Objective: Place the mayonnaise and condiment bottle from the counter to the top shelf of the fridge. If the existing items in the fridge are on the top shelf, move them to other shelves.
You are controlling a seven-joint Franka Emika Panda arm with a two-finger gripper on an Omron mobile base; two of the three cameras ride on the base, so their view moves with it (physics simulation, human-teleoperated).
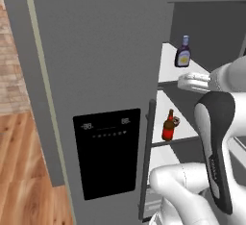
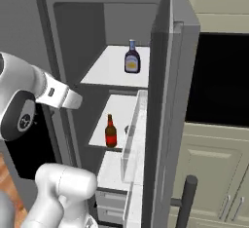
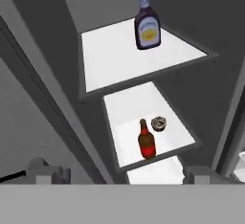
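Observation:
The grey fridge [image 1: 101, 60] stands open. The condiment bottle [image 1: 183, 53] [image 2: 132, 59] [image 3: 147, 27], dark purple with a pale cap, stands upright on the top shelf [image 1: 168, 70] [image 2: 109, 71] [image 3: 110, 55]. One shelf lower [image 3: 129, 108], a red bottle with a brown neck [image 1: 168, 127] [image 2: 111, 133] [image 3: 146, 141] stands beside a small round brownish thing [image 1: 176, 120] [image 3: 158, 123]. My gripper [image 3: 122, 175] is open and holds nothing, hovering in front of the shelves, back from the condiment bottle. The mayonnaise and the counter are out of view.
The left fridge door with its black display panel [image 1: 108, 152] stands close on the left. The right door [image 2: 165, 100] with a clear door bin [image 2: 133, 144] stands open on the right. Cream cabinets [image 2: 219, 173] lie beyond it. Wood floor [image 1: 24, 171] is at far left.

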